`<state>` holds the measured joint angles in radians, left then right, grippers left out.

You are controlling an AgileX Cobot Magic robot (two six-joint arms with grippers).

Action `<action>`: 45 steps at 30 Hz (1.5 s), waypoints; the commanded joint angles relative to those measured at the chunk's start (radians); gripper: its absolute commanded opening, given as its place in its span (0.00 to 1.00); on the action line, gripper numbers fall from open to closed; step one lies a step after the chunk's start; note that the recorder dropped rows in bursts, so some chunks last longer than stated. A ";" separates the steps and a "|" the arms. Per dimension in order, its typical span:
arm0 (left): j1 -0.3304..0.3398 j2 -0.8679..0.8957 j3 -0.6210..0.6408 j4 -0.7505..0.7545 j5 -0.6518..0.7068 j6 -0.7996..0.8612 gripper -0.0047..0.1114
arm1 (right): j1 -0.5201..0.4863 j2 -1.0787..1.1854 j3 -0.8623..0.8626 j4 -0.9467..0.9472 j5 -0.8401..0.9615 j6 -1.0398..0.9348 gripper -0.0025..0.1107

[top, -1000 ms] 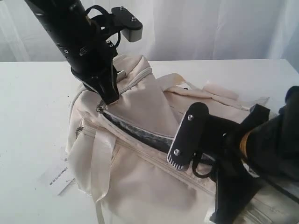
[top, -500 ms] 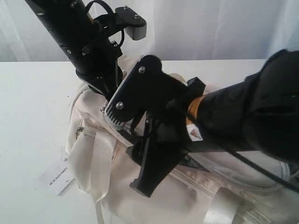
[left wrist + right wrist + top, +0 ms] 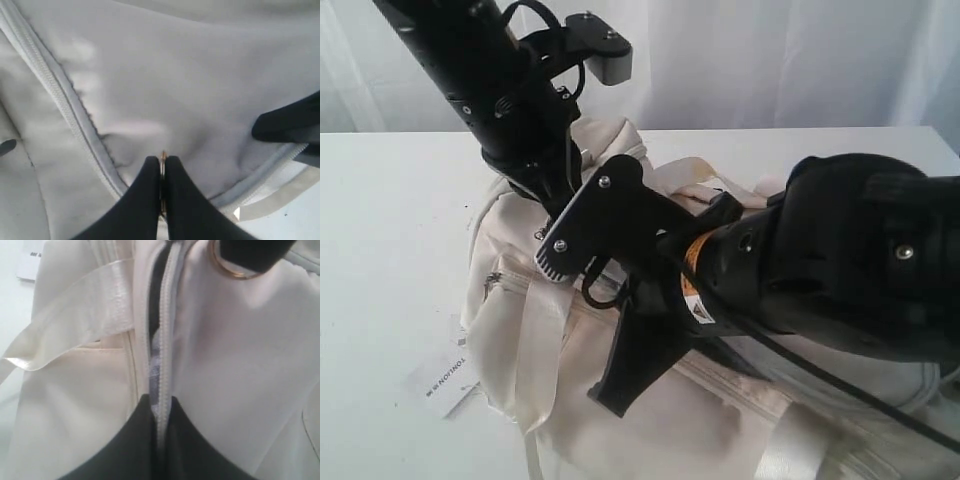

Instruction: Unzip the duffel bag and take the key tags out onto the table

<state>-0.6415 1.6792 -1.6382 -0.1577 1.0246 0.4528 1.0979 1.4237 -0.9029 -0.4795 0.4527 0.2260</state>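
The cream-white duffel bag [image 3: 520, 330] lies on the white table [image 3: 390, 230]. My left gripper [image 3: 548, 195] is at the bag's left end, shut on a thin gold zipper-pull ring [image 3: 162, 159]; that ring [image 3: 227, 267] also shows in the right wrist view. My right gripper [image 3: 616, 398] reaches across the bag and is shut on the grey zipper edge [image 3: 167, 340] of the opening, beside a narrow strip of dark lining [image 3: 159, 285]. The key tags are hidden.
A white paper label [image 3: 445, 378] with printed text lies on the table by the bag's left end. A satin strap [image 3: 85, 315] runs across the bag's side. My right arm [image 3: 840, 270] covers most of the bag's top.
My right arm has swung from the right side across the bag to its left part, covering the open zipper gap. The left arm has barely moved.
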 commanded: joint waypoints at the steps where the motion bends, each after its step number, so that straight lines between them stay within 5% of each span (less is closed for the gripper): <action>1: 0.001 -0.015 0.002 -0.016 -0.019 0.024 0.04 | 0.000 0.002 -0.002 0.035 0.087 0.015 0.02; 14: 0.001 -0.015 0.002 -0.014 -0.161 0.052 0.04 | 0.048 -0.050 -0.002 0.116 0.205 -0.029 0.02; 24: 0.001 -0.015 0.002 0.012 0.003 0.052 0.04 | 0.062 -0.070 0.003 0.103 0.351 -0.029 0.02; 45: 0.001 -0.015 0.002 0.028 -0.071 0.052 0.04 | 0.062 -0.230 0.069 0.120 0.460 -0.002 0.02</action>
<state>-0.6516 1.6792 -1.6382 -0.2040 0.9596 0.4980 1.1563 1.2225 -0.8542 -0.3972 0.7527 0.2173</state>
